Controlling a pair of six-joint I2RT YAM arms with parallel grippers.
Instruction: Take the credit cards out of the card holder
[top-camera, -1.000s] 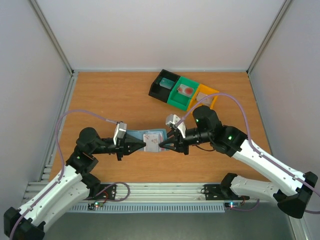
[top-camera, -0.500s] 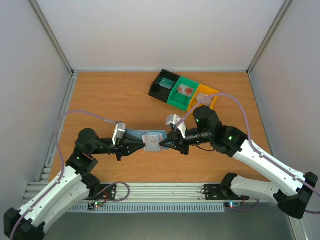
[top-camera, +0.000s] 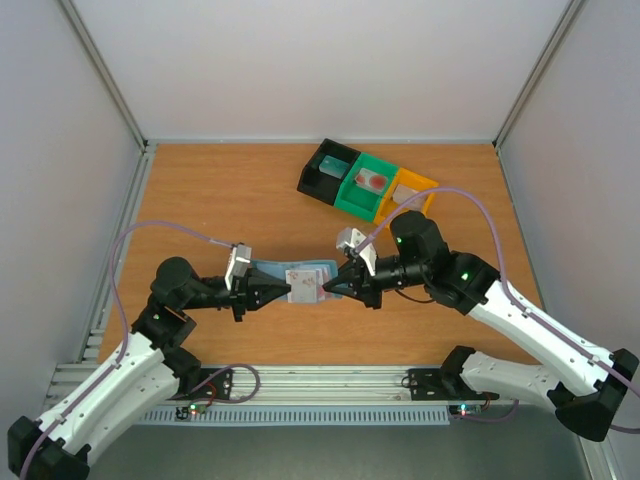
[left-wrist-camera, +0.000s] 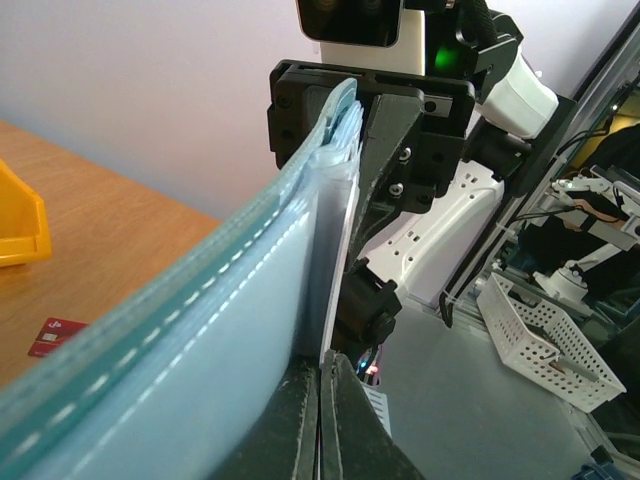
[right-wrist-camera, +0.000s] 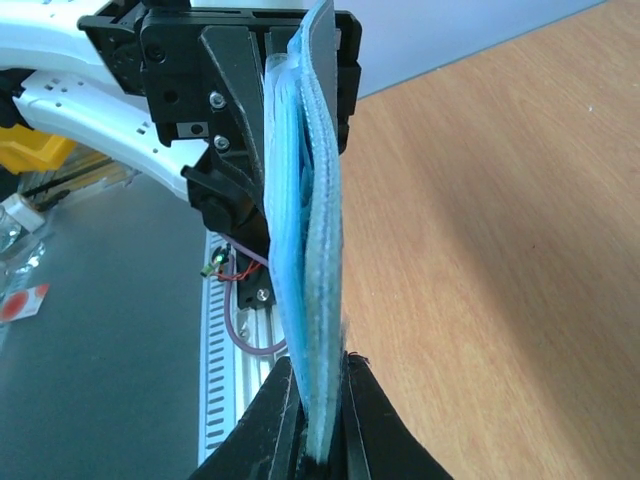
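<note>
Right gripper (top-camera: 326, 288) has just pinched shut on one edge of the card holder (top-camera: 306, 273); left gripper (top-camera: 287, 292) clamps the opposite end; holder's strung between the jaws; credit cards (top-camera: 300, 282) look pocketed, pulling's still left.

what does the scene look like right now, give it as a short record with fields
left gripper: shut, pinching a thin inner edge of the card holder
right gripper: shut on the holder's opposite edge
card holder: light blue, opened out, held between both grippers
cards: patterned card showing in the holder; dark red card lying flat on the table
bins: black bin, green bin, orange bin in a row at the far side, apart from the holder
</note>
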